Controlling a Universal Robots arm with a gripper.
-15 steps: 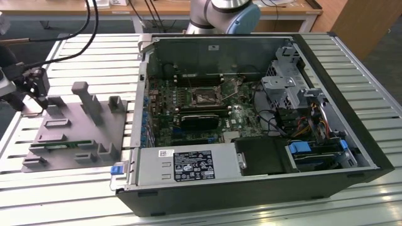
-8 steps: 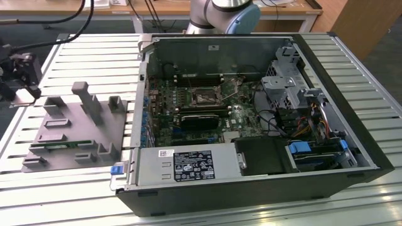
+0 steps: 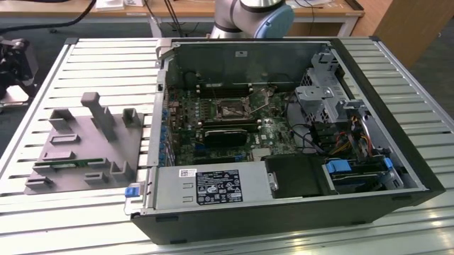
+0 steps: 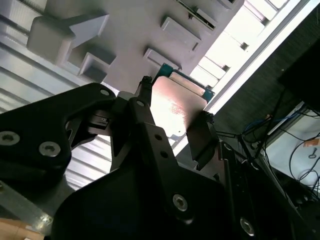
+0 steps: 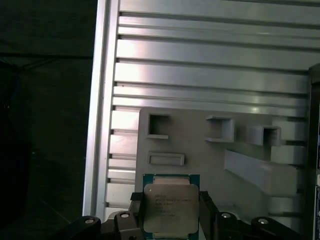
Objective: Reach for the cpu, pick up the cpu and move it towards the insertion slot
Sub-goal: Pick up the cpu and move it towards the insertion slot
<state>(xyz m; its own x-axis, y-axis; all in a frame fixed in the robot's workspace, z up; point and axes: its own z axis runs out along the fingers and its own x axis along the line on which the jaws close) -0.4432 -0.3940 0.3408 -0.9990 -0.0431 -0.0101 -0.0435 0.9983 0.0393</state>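
In both wrist views the cpu point(image 5: 170, 205) point(image 4: 176, 105), a flat square chip with a silvery top and a green rim, sits between my gripper's point(image 5: 171, 212) point(image 4: 173, 117) two black fingers point(image 5: 136, 209) point(image 4: 144, 97). The fingers press on two opposite edges of the chip, and it hangs well above the grey plastic fixture point(image 5: 200, 150) point(image 4: 125, 30). In the exterior view the insertion slot point(image 3: 233, 110), a square black socket with a shiny frame and a thin lever, lies on the motherboard inside the open computer case point(image 3: 369, 122).
The grey fixture point(image 3: 85, 143) lies on the slatted metal table point(image 3: 106, 58) at the exterior view's left, with a green memory strip point(image 3: 71, 163) in it. A black block point(image 3: 225, 135) sits just in front of the socket. Cables, drive cages and a power supply point(image 3: 212, 186) crowd the case.
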